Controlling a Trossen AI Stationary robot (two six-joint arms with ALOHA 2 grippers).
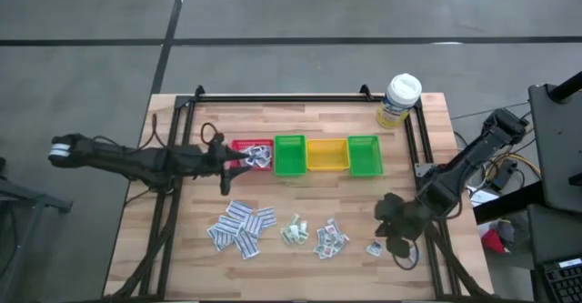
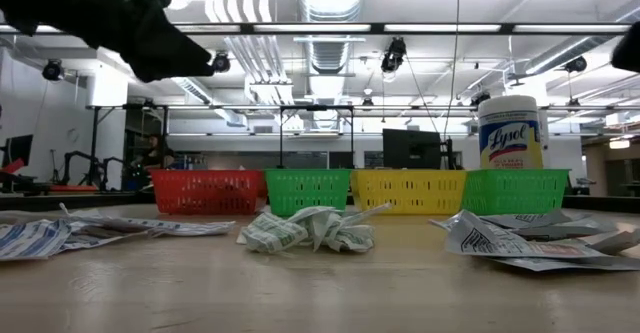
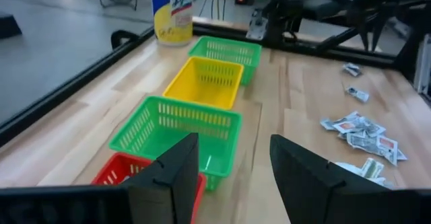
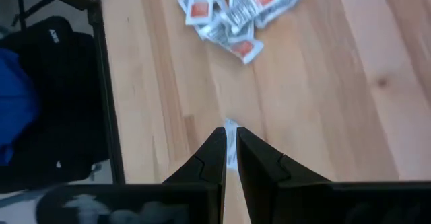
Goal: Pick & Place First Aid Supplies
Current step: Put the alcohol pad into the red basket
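The pale butcher-block wooden table (image 1: 182, 239) carries a row of four small plastic mesh bins (image 1: 309, 155), red, green, yellow, green, along its far half. Nearer the front edge lie the first aid supplies (image 1: 242, 227): loose heaps of small flat white paper packets with grey, blue, green or red print, plus a few strays.

The left gripper (image 3: 232, 167) hangs with its fingers partly open just over the red bin (image 1: 253, 151), which already holds packets.

The right gripper (image 4: 230, 155), near the table's right front, has its fingers pressed almost together, empty, above what looks like one thin white packet (image 4: 231, 140), though little of it shows.

These packets are likely feather-light, limp and slick; pinching an edge or a raised corner seems the surest hold.
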